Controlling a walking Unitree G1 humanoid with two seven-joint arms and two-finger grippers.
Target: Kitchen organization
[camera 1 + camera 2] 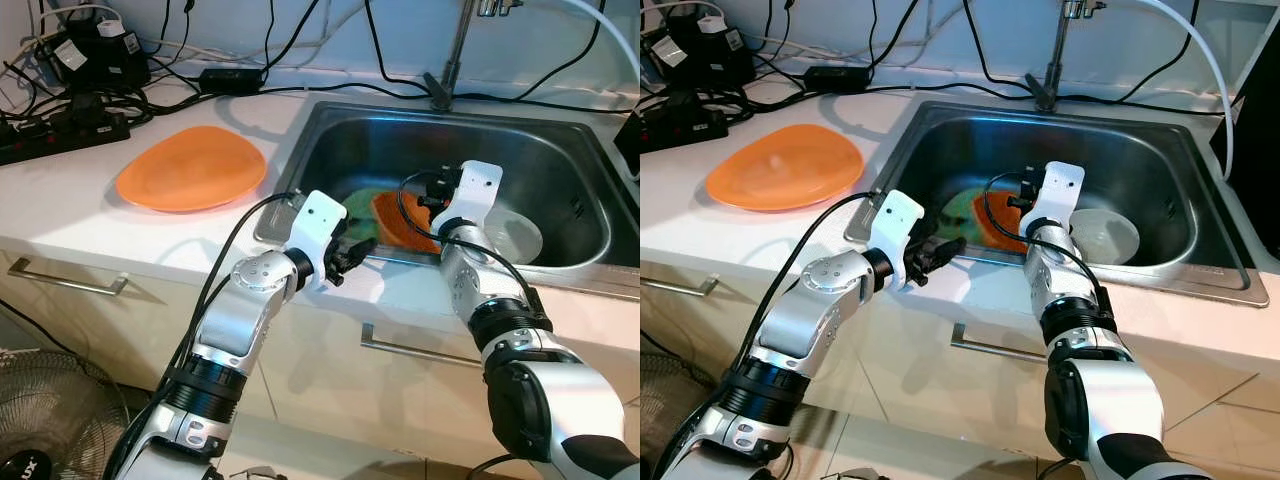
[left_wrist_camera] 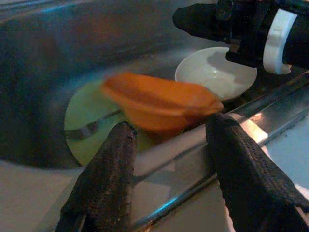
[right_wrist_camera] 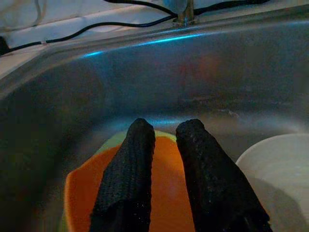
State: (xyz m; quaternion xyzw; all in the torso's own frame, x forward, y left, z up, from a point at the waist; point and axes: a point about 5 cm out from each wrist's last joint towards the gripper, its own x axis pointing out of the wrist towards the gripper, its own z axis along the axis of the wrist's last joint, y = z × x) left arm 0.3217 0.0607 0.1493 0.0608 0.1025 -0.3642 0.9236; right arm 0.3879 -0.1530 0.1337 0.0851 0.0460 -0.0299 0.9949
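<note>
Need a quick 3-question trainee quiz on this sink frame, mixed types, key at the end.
1. True or false: the orange plate lies inside the sink.
2. Which gripper holds the orange bowl over the sink? A) left gripper B) right gripper C) neither
3. Fill in: beside the orange bowl in the sink lies a ____ bowl.

Key: 1. False, it lies on the counter to the sink's left. 2. C; the left one is open at the sink's front rim. 3. white.

A pale surface point(image 1: 90, 225) is seen with a steel sink point(image 1: 575, 215) set into it. An orange plate point(image 1: 190, 167) lies on it left of the sink, with a black power strip point(image 1: 60, 135) and tangled cables point(image 1: 150, 95) behind.
</note>
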